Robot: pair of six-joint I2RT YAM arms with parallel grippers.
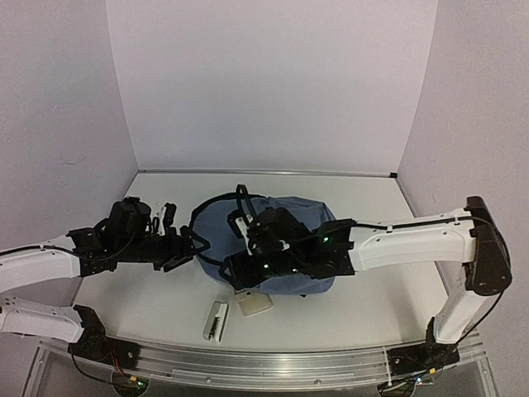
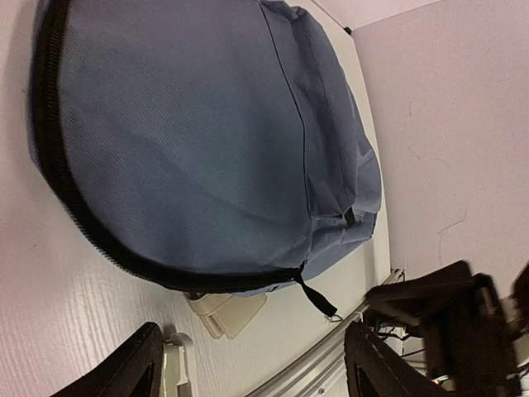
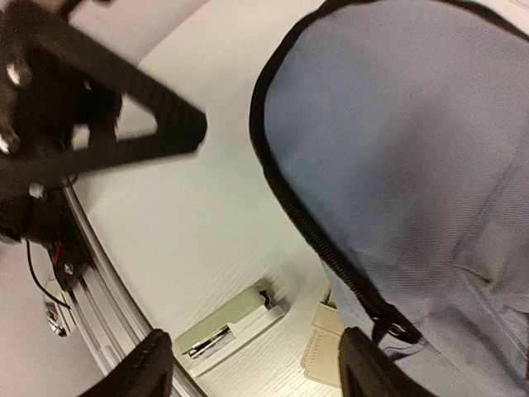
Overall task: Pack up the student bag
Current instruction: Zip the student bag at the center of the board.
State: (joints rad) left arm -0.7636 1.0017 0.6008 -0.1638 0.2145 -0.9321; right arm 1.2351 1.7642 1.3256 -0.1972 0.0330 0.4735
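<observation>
Two empty grippers are hanging with jaws apart, the left gripper [image 2: 248, 364] beside and the right gripper [image 3: 256, 364] over the student bag [image 2: 207, 141] lying mid-way across the bench [image 1: 355, 314] (zip [image 2: 207, 281] looking shut), so a careless descent is risking shoving soft fabric onto the stapler [image 1: 216, 321].

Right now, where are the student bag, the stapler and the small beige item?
student bag [image 2: 190, 141], left wrist view, blue front panel.
stapler [image 3: 233, 321], right wrist view, pale top arm.
small beige item [image 2: 225, 313], left wrist view, exposed corner.
</observation>
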